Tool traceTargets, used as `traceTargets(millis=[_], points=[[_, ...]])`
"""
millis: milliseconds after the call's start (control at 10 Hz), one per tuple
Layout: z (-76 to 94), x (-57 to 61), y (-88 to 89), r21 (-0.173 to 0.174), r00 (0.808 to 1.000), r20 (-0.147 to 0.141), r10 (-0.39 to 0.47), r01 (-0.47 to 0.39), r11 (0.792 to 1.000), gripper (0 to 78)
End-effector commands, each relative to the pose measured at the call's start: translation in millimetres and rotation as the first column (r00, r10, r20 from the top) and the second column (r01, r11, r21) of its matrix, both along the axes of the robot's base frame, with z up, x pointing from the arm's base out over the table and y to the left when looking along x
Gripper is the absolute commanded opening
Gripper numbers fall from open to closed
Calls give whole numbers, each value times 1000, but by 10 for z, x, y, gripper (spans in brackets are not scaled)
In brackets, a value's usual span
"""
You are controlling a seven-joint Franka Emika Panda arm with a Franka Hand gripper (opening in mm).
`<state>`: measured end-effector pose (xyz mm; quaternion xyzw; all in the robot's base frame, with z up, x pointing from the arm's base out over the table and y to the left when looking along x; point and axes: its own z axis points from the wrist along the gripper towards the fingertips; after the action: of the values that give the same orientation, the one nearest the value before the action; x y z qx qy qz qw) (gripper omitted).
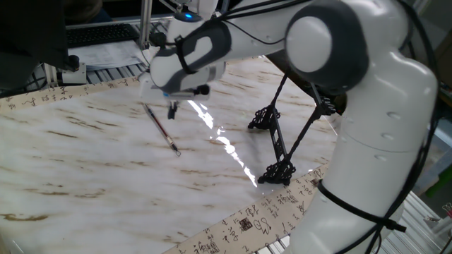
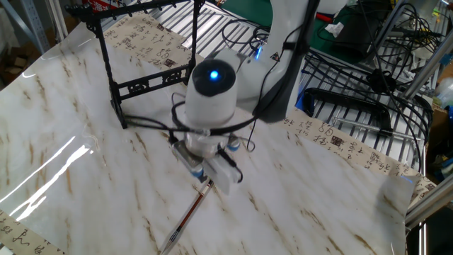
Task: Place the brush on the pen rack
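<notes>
1. In one fixed view, the brush lay flat on the marbled counter, running diagonally from its upper end near the arm down to the small loop at its lower right end. The white arm reached in from the right, and its hand hung just above the counter beside the upper part of the brush. Only a dark finger end showed below the wrist, so I could not tell how far apart the fingers stood, nor whether they touched the brush. The pen rack stood well apart to the right, its two scrolled black feet resting on the counter and thin rods rising from them. A strip of paper with calligraphy edged the near side of the counter.

2. In the other fixed view, the wrist with its blue light covered the hand from above, blurred, and the finger gap was hidden here too. The brush emerged from under the hand and ran down to the lower left across the counter. The pen rack stood upright behind the arm, toward the upper left, clear of the brush.
</notes>
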<state>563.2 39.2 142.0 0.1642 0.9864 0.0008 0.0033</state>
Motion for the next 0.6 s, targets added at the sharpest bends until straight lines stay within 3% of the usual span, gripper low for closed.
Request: traceTargets(millis=[100, 200, 300, 600], points=[[-200, 274, 128, -12, 1000, 12, 23, -23, 1000, 0], [-200, 274, 128, -12, 1000, 12, 23, -23, 1000, 0], [-337, 351, 101, -21, 998, 16, 63, -62, 998, 0], [-483, 450, 7, -21, 993, 16, 116, -115, 993, 0]])
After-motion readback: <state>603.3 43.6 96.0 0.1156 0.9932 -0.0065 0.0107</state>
